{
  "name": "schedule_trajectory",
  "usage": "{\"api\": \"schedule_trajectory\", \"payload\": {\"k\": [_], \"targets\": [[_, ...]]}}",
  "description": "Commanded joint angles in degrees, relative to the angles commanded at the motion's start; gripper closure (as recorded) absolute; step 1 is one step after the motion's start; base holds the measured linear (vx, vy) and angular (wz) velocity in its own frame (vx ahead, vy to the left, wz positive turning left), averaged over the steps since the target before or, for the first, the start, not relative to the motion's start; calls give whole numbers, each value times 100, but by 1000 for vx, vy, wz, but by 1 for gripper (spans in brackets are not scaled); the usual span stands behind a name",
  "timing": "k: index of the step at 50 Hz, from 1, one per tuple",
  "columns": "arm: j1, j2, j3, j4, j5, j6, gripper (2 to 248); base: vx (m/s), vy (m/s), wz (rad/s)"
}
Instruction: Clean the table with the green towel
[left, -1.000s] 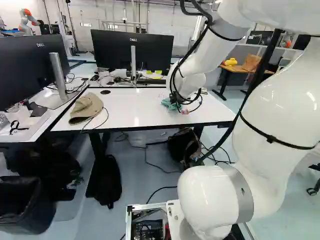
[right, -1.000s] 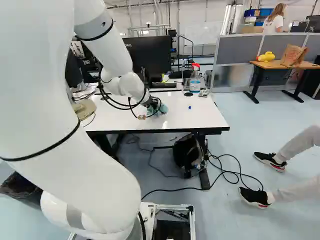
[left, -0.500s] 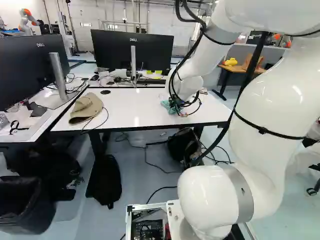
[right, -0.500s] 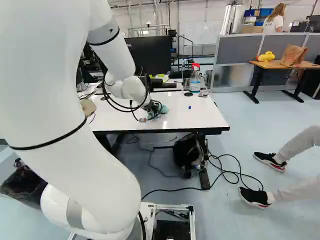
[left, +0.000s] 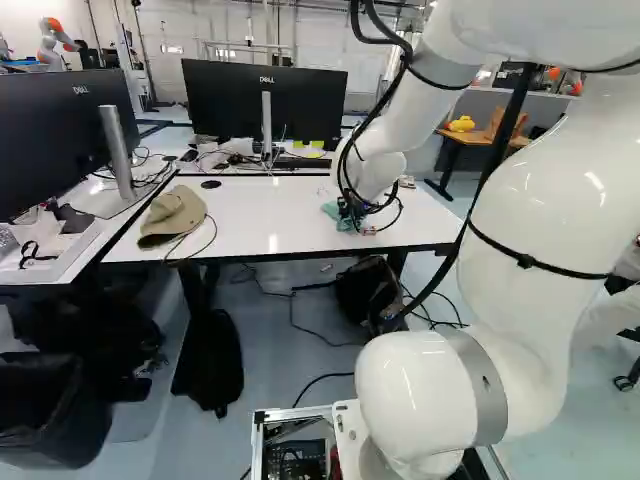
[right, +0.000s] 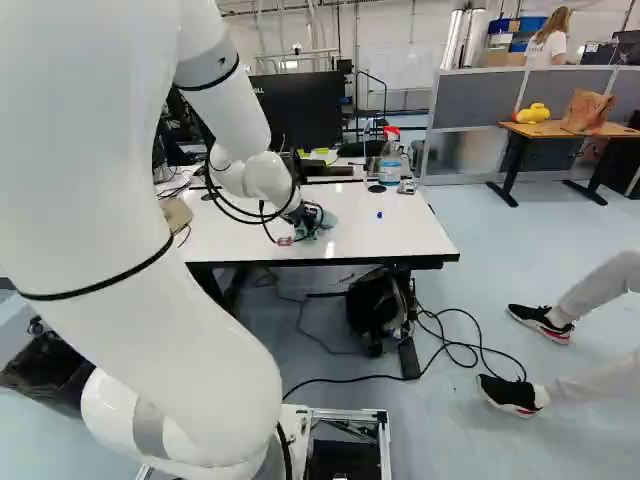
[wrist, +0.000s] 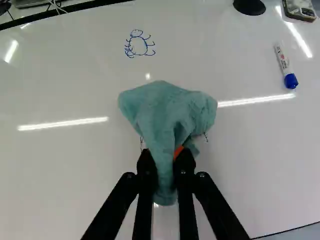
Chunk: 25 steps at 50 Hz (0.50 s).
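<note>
White tabletop (wrist: 75, 165) is supporting the green towel (wrist: 165, 112), which the gripper (wrist: 165, 154) is clamping betw. both fingers, w/ the blue drawing (wrist: 139, 46) (likely next tgt.) lying ahead, beyond the towel's far edge.

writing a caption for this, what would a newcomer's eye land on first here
Probably the big white arm, filling the right side of the left base view. Next, the green towel, bunched in the end effector over the white table. Then the blue doodle on the tabletop, ahead of the towel.
</note>
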Motion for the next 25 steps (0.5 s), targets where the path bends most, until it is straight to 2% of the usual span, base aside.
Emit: {"api": "schedule_trajectory", "payload": {"k": [14, 25], "targets": [[-9, -13, -13, 0, -74, 0, 200, 0, 0, 0], [-117, -226, -245, 0, -74, 0, 200, 0, 0, 0]]}}
